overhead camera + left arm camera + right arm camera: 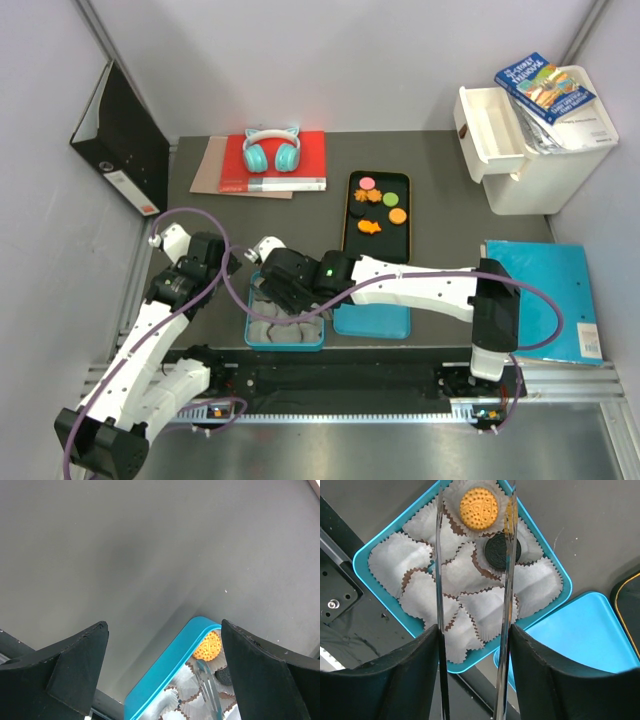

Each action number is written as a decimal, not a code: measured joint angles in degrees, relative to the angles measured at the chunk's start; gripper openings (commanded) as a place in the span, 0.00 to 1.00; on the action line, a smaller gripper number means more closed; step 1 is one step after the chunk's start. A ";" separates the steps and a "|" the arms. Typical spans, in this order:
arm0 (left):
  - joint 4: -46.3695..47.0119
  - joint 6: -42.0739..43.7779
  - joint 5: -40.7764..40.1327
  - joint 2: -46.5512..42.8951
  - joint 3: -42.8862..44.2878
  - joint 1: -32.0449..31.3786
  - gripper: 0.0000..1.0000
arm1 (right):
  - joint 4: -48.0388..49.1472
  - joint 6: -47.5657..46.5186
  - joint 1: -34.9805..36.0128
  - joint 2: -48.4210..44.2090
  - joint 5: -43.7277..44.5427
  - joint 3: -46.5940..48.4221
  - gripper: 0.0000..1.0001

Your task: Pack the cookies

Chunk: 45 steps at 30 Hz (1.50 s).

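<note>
Two cookies [478, 508] are seated in paper [358, 562] cups [395, 560]; right fingers [395, 680] are spread above, left fingers [70, 665] spread over bench [150, 555].

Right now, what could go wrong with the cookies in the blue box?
1. The open right gripper hangs right over the paper cups. It could snag one and tip out the orange cookie or the black cookie.
2. The cups overlap and lean, so the next cookie might slip between them.
3. The left gripper sits open by the blue box corner and could bump it.
</note>
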 measured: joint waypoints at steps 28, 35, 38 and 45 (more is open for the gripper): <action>3.48 1.01 6.19 1.18 -3.02 0.00 0.98 | -4.09 1.44 -33.62 -15.37 6.16 -11.96 0.53; 3.72 1.49 7.02 1.51 -3.08 0.00 0.98 | -2.19 0.63 -35.15 -9.40 3.69 -11.58 0.52; 3.82 1.46 7.06 1.51 -3.21 0.00 0.98 | -1.33 0.39 -35.15 -9.25 2.75 -11.72 0.52; 3.87 1.49 7.17 1.64 -3.56 0.00 0.98 | 1.05 0.31 -35.17 -9.18 1.33 -13.97 0.51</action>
